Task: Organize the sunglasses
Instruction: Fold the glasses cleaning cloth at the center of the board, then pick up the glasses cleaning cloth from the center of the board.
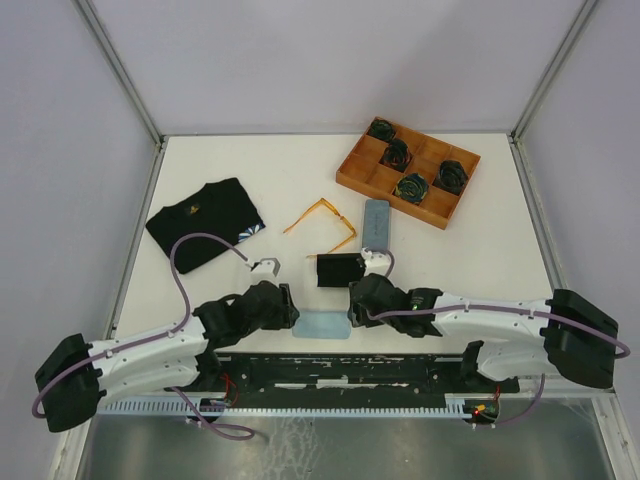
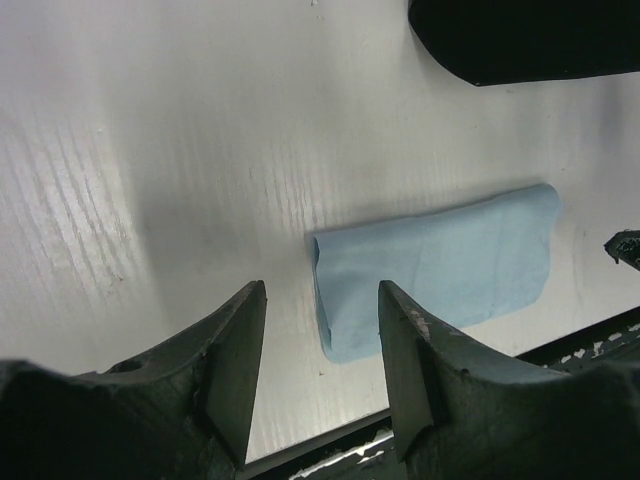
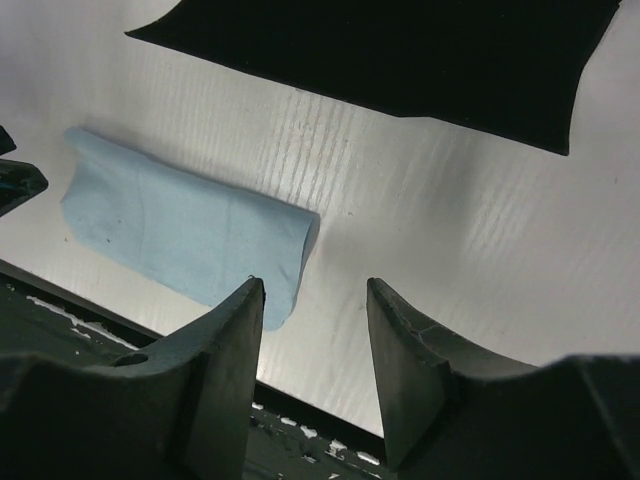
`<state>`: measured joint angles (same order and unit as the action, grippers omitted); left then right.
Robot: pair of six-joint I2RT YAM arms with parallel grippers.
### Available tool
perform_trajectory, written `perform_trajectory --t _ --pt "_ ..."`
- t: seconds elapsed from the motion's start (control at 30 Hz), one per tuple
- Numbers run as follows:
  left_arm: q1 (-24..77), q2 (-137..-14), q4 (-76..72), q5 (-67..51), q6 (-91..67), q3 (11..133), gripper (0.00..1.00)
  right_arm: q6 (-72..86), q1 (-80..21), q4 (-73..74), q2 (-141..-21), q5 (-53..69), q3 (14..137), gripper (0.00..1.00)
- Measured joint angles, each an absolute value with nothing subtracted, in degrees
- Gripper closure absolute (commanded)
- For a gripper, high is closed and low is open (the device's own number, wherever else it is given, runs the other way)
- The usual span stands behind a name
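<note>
The translucent orange-yellow sunglasses [image 1: 320, 222] lie open on the white table, left of an oblong grey-blue case [image 1: 377, 222]. The red pair is not in view. A black case [image 1: 340, 268] lies nearer the arms and also shows in the right wrist view [image 3: 400, 50]. A folded light blue cloth [image 1: 322, 326] lies at the near edge between both grippers. My left gripper [image 1: 291, 312] is open and empty at the cloth's left end [image 2: 440, 265]. My right gripper [image 1: 352, 306] is open and empty at its right end [image 3: 180, 225].
A wooden compartment tray [image 1: 352, 170] with several dark rosette-like items stands at the back right. A folded black garment [image 1: 205, 222] lies at the left. The black rail of the arm mount [image 1: 340, 372] runs right along the near table edge.
</note>
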<state>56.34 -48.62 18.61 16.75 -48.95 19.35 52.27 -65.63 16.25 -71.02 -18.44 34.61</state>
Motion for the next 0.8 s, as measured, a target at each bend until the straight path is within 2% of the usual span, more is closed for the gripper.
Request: perform_trajectory --t 0.37,0.8 --pt "54.96 -57.63 13.02 15.86 -46.13 20.08 0.45 50.46 -63.94 14.68 -78.78 -15.00 37.28 0.51" --pt "54.43 -59.13 10.87 13.30 -43.40 20.32 0.53 50.04 -61.95 13.32 -81.84 -10.02 37.89 0.53"
